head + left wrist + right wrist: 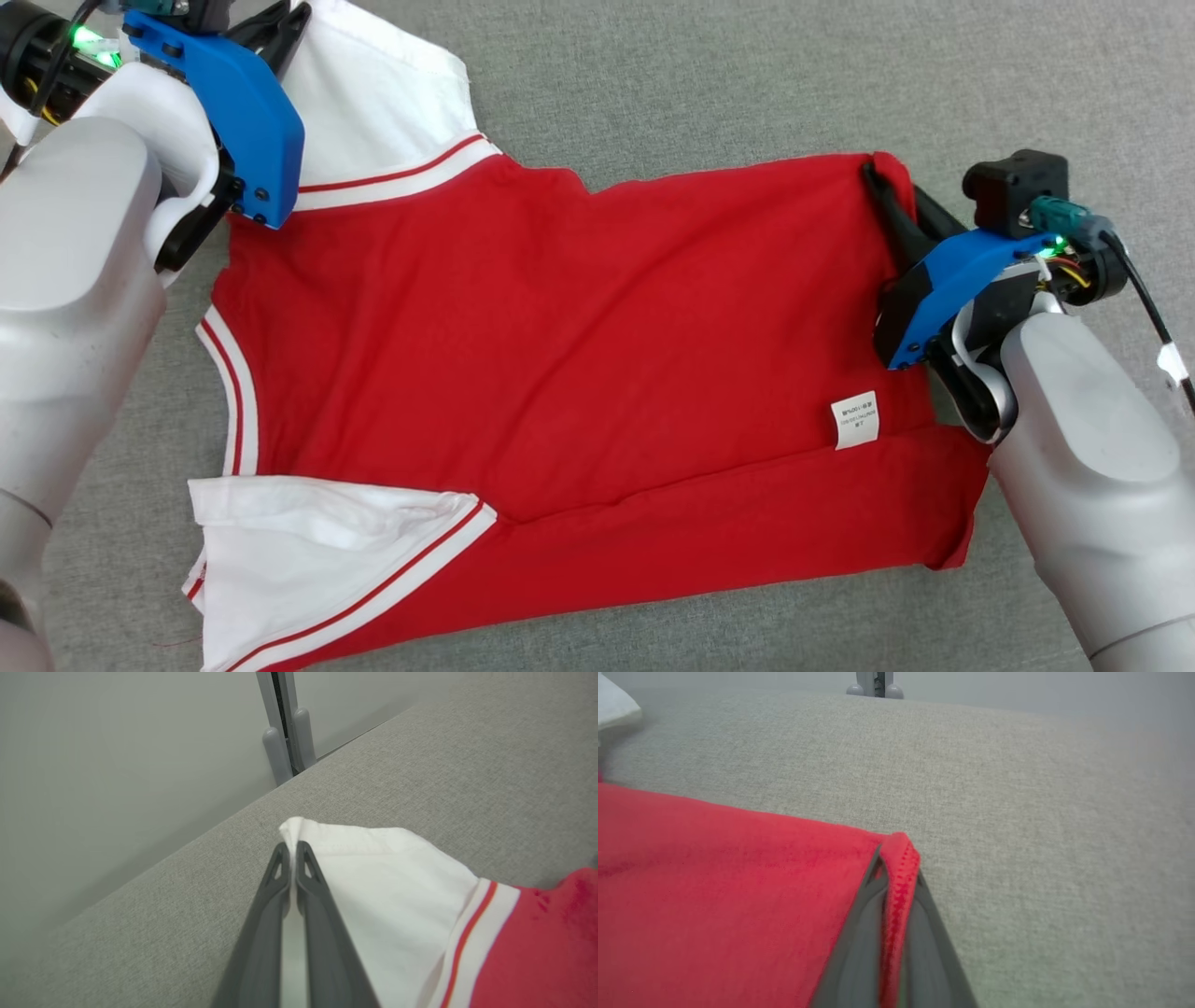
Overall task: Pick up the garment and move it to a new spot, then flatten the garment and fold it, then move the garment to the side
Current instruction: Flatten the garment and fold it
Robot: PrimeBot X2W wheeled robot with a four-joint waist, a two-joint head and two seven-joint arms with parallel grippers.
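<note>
1. Nearest the robot, short of both grippers, the red garment point(560, 355) lies flat on the grey fabric surface point(700, 84), with its near edge folded over and its near sleeve point(308, 551) white.
2. A white label point(855, 420) sits just beside the right arm's wrist.
3. The right gripper point(896, 863) is clamped on the garment's red hem corner.
4. The left gripper point(290, 847) is pinched on the far sleeve point(373, 882).
5. Beyond both sets of fingertips lies bare surface, then grey posts point(285, 742).

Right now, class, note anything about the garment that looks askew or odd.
The garment shows its white care label face up, so it may lie inside out. Its near white sleeve is creased and rumpled, not flat.
</note>
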